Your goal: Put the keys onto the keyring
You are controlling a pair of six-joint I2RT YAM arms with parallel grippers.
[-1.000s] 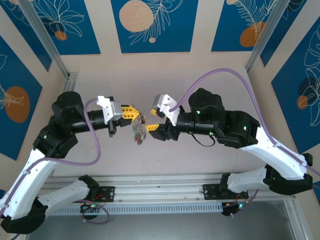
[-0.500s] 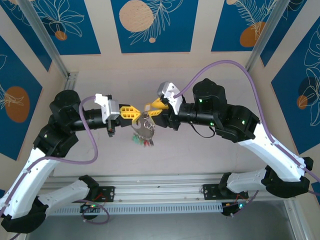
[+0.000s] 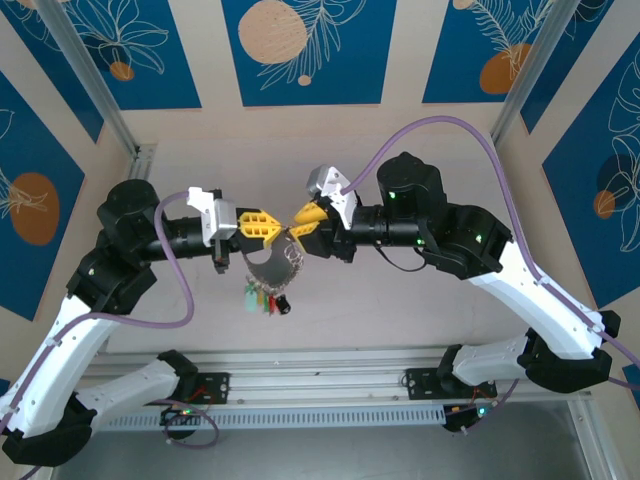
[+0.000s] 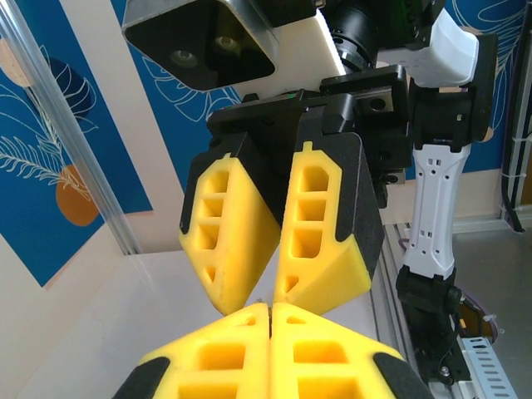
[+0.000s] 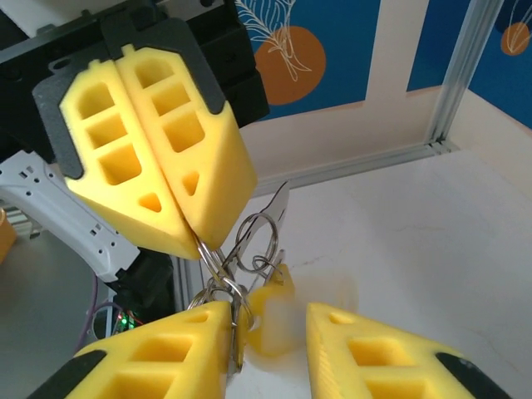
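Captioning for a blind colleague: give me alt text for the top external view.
The left gripper, shut on a large wire keyring, meets the open right gripper fingertip to fingertip over a pale table. Green and red tags bunch at the ring's near side.

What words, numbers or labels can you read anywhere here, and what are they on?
No readable text.
Wall panels: leaf and circle drawings, no words.
Tags on the keyring: too small to read.
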